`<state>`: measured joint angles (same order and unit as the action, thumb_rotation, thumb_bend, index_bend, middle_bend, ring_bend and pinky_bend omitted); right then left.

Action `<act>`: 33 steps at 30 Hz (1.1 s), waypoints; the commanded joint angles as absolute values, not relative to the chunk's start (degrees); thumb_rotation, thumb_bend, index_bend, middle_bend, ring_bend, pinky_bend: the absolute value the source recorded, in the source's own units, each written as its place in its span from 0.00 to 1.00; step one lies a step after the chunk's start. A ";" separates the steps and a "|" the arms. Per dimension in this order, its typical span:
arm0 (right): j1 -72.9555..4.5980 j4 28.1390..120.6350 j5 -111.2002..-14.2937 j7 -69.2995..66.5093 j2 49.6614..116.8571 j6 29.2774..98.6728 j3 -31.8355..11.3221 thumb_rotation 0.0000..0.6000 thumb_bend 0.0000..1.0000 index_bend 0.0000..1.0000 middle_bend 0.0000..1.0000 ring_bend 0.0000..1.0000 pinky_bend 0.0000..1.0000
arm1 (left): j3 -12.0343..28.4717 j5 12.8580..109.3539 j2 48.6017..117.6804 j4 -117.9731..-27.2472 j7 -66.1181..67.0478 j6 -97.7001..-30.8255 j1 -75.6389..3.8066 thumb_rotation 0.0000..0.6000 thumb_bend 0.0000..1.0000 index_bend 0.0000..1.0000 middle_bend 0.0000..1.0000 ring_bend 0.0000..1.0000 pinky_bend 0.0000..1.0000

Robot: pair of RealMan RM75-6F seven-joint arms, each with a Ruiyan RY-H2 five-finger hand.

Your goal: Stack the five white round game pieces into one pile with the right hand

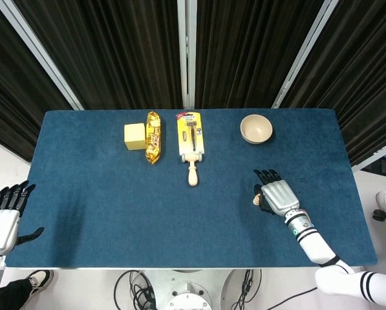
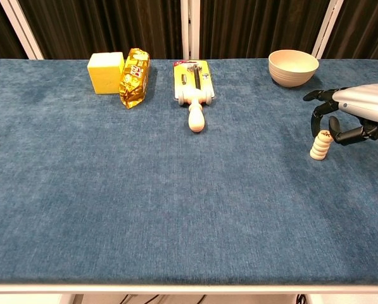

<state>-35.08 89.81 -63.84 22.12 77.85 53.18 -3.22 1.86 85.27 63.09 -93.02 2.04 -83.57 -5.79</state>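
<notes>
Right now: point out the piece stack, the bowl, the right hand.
piece stack (image 2: 319, 147), chest view, mid-column.
bowl (image 2: 293, 68), chest view, outer wall.
right hand (image 1: 277, 195), head view, back of the hand.
</notes>
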 commanded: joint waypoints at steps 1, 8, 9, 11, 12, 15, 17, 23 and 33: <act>-34.90 90.04 -63.88 22.29 77.76 53.44 -3.08 0.59 0.85 0.41 0.00 0.00 0.00 | 1.85 85.28 63.09 -93.03 2.05 -83.58 -5.78 1.00 0.14 0.08 0.00 0.00 0.00; -34.53 90.21 -64.07 22.44 77.72 54.06 -2.88 0.59 0.86 0.41 0.00 0.00 0.00 | 1.82 85.39 63.10 -93.17 2.22 -83.68 -5.75 1.00 0.14 0.08 0.00 0.00 0.00; -34.49 90.20 -64.18 22.33 77.73 54.22 -2.96 0.59 0.86 0.41 0.00 0.00 0.00 | 1.82 85.38 63.11 -93.17 2.25 -83.66 -5.76 1.00 0.14 0.08 0.00 0.00 0.00; -34.36 90.24 -64.50 21.90 77.68 54.71 -3.23 0.59 0.86 0.38 0.00 0.00 0.00 | 1.83 85.37 63.12 -93.13 2.27 -83.68 -5.75 1.00 0.14 0.08 0.00 0.00 0.00; -34.27 90.29 -64.71 21.54 77.60 54.98 -3.40 0.59 0.86 0.34 0.00 0.00 0.00 | 1.85 85.36 63.13 -93.11 2.26 -83.70 -5.75 1.00 0.14 0.08 0.00 0.00 0.00; -33.83 90.56 -65.40 20.86 76.97 56.40 -3.97 0.58 0.85 0.19 0.00 0.00 0.00 | 1.93 85.29 63.15 -92.99 2.20 -83.76 -5.74 1.00 0.14 0.08 0.00 0.00 0.00; -32.89 91.43 -66.65 20.37 75.81 58.57 -4.10 0.56 0.85 0.06 0.00 0.00 0.00 | 1.94 85.28 63.13 -92.92 2.13 -83.79 -5.73 1.00 0.14 0.08 0.00 0.00 0.00; -24.58 94.03 -78.11 16.78 69.95 74.30 -1.18 0.53 0.59 0.00 0.00 0.00 0.00 | 2.02 85.20 63.04 -92.63 2.16 -84.20 -5.50 1.00 0.14 0.08 0.00 0.00 0.00; -11.91 89.39 -81.57 9.93 64.78 88.43 2.13 0.51 0.21 0.00 0.00 0.00 0.00 | 2.47 85.42 63.66 -91.44 2.76 -85.60 -5.17 1.00 0.14 0.08 0.00 0.00 0.00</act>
